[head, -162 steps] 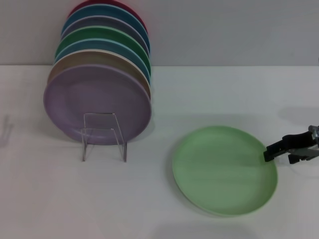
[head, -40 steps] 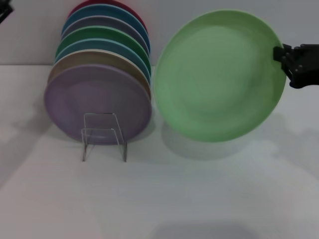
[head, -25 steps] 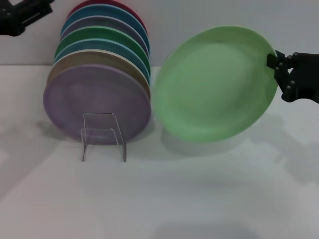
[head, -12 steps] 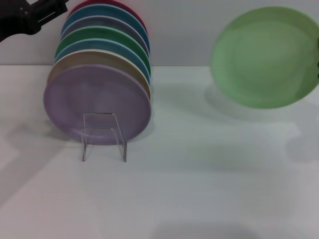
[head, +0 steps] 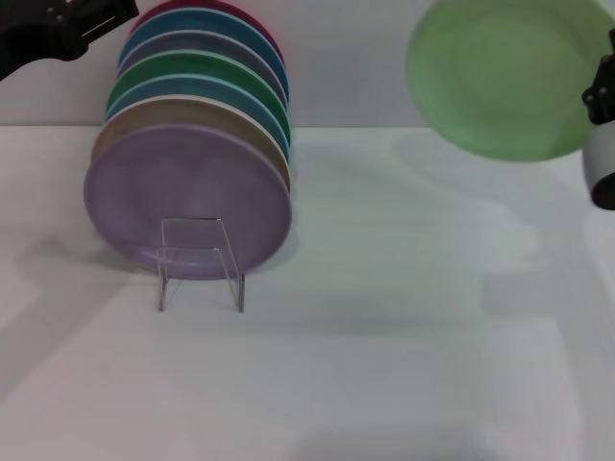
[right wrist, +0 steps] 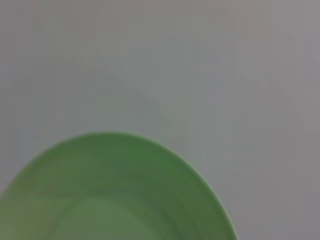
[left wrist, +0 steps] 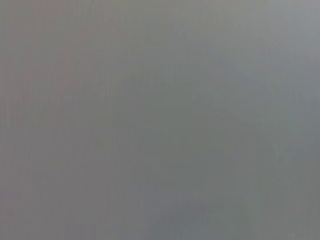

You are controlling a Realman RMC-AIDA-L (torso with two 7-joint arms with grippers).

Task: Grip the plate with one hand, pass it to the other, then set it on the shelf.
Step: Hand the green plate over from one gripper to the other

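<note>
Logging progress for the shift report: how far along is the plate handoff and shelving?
Done: the mint-green plate is off the table, held high by its edge by the right gripper. In hand: the handoff. The left gripper is raised above the stacked plates and does not touch the mint-green plate. Left: passing it over, then setting it on the clear shelf.

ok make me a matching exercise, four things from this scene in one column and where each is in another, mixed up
Things:
1. pale green plate
2. lilac plate
3. left pincer
4. clear rack

Places:
A. on the table, under the stacked plates' front
B. raised off the table on the robot's right
C. front of the upright stack
D. raised beside the stack's back end

Pairs: 1-B, 2-C, 3-D, 4-A
</note>
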